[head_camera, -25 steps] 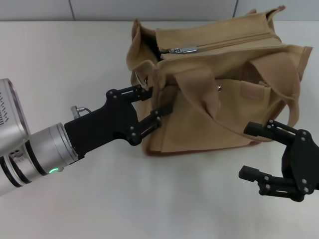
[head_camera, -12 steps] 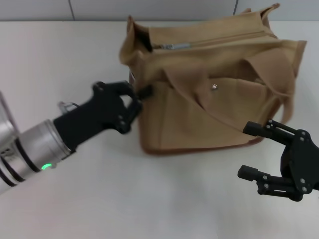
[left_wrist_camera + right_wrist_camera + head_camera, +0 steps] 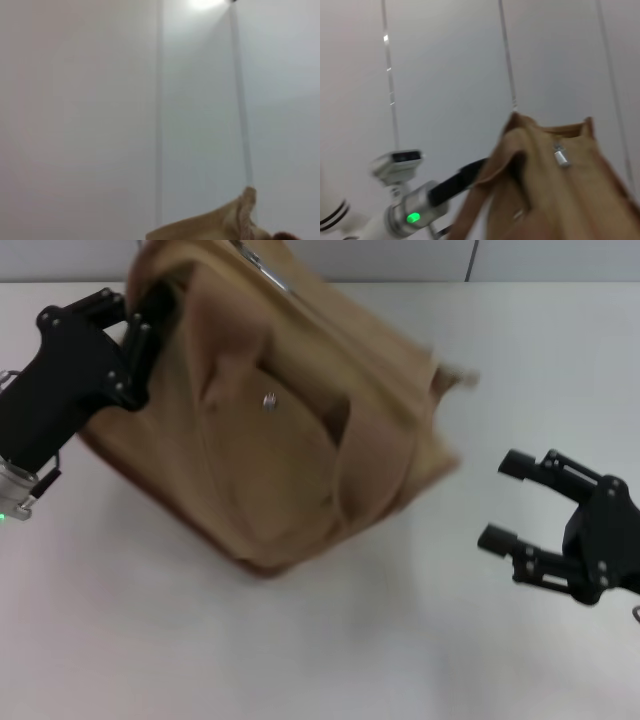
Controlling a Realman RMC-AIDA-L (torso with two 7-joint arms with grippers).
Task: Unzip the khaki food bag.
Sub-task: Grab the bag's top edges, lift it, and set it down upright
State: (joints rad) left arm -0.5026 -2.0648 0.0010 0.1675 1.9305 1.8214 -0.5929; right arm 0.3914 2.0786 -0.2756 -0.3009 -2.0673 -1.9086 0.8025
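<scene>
Head view: the boxy tan canvas khaki food bag (image 3: 290, 440) is held tilted at its corner by the closed left gripper (image 3: 140, 335); the right gripper (image 3: 520, 505) waits spread, empty. Slipping fabric could drop it.

The khaki food bag (image 3: 555, 185) fills the lower part of this view, tilted, its tan canvas blurred. A silver zipper pull (image 3: 561, 156) shows on its top face, between two raised corners of cloth. The left arm (image 3: 415, 210) reaches in from the far side, a silver cuff with a green light (image 3: 412, 218) glowing on it, its black end meeting the bag's edge. Behind stands a pale panelled wall (image 3: 445, 60).
</scene>
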